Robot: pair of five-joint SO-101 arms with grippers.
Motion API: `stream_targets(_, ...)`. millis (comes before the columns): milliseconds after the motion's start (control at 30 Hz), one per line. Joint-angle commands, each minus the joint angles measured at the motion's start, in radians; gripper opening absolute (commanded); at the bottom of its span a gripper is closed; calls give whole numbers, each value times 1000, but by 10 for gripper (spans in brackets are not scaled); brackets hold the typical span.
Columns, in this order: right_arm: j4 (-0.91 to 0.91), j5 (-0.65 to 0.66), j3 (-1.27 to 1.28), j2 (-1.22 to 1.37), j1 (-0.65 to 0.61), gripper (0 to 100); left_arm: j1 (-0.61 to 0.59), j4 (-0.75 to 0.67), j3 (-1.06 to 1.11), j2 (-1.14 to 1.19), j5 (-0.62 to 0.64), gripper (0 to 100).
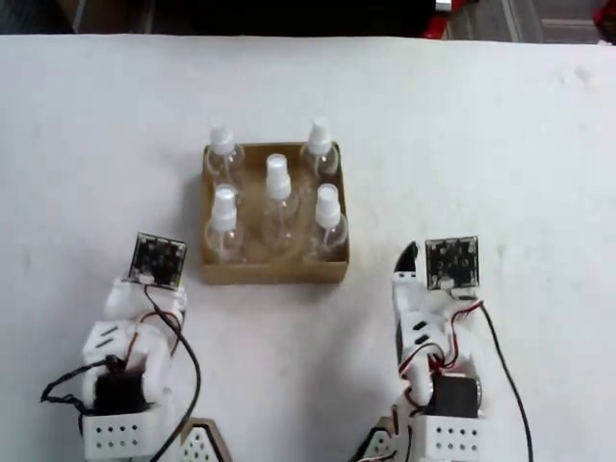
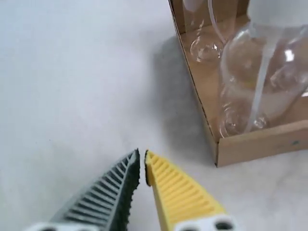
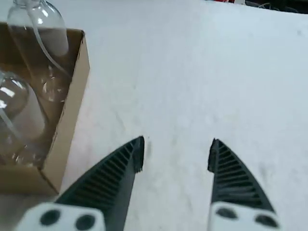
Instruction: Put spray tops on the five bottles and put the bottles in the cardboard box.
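Several clear bottles with white spray tops stand upright inside the cardboard box [image 1: 274, 269] at the table's centre, one of them in the middle [image 1: 278, 197]. In the left wrist view a near bottle [image 2: 269, 72] rises over the box wall [image 2: 260, 144]. My left gripper [image 2: 143, 166] rests low over the white table beside the box's near left corner, its grey and yellow fingers shut on nothing. My right gripper [image 3: 175, 154] hovers off the box's near right corner [image 3: 67, 125], black fingers open and empty. Both arms [image 1: 144, 298] [image 1: 433, 298] sit near the table's front edge.
White cloth [image 1: 481, 144] covers the table around the box. Cables [image 1: 183, 366] trail from the arm bases at the front. A dark strip runs along the table's far edge [image 1: 289, 14].
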Motion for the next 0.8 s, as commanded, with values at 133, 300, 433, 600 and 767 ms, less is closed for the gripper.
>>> stream_targets(133, 222, -11, 9, 2, 10, 194, 7, 129, -3, -13, -6, 27)
stream_targets(300, 415, -11, 9, 2, 10, 194, 7, 193, -3, -13, -6, 27)
stream_targets(433, 535, -11, 9, 2, 15, 191, 7, 233, -3, -13, -6, 24)
stream_targets(600, 532, -11, 9, 2, 16, 191, 7, 304, -3, -13, -5, 24)
stream_targets(767, 532, -8, 9, 2, 7, 190, 8, 304, -3, -13, -5, 24)
